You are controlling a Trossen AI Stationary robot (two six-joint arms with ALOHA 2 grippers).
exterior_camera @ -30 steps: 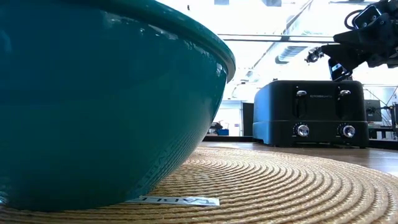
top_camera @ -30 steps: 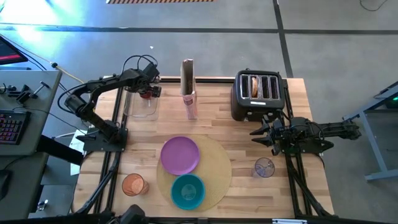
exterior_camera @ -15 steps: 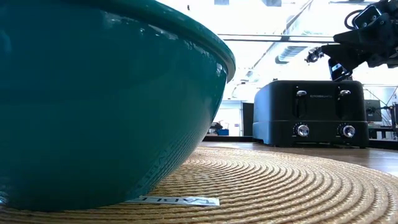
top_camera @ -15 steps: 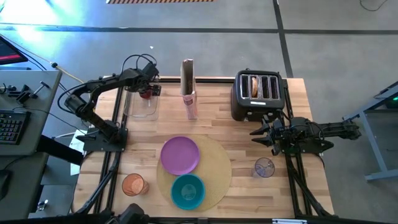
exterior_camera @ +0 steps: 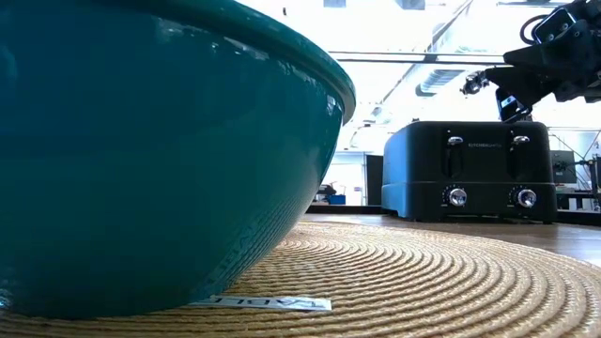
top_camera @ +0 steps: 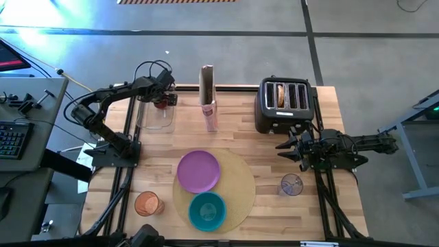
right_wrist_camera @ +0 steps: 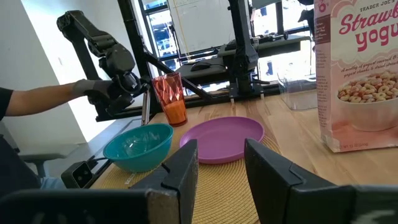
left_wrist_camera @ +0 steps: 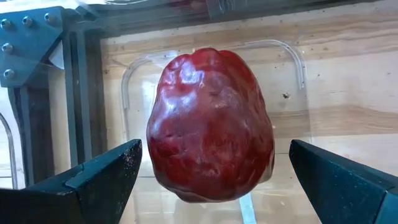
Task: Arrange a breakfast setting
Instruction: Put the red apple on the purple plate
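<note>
High view shows the round tan mat laid at the near middle of the table, clearly meant as the base for the setting. Carries the purple plate on its far left part and the smaller teal bowl at its near edge, just beside each other, so the eating dishes are grouped where a diner would sit. Keeps the drinks off the mat on either flank: orange cup to the near left, clear glass to the near right.

Leaves the food at the far side. Puts the red fruit at the far left, over a clear container, with the left gripper brought around it. Has the two fingers spread wide on either side of the fruit with a sliver of space showing at each flank, so released rather than clamped; looks like an approach lined up for a pinch, with the plate or bowl the likely destination. Cannot tell whether the fruit rests on the container's floor or its wall.

Parks the right gripper raised at the right, just near of the black toaster, parted and empty, pointed across the mat toward the left. Seems placed to wait without crowding the other arm. Shows something tan, probably the bagel, in the toaster's second slot from the left. Stands the cereal box upright at the far middle. No spoon spotted anywhere.
</note>
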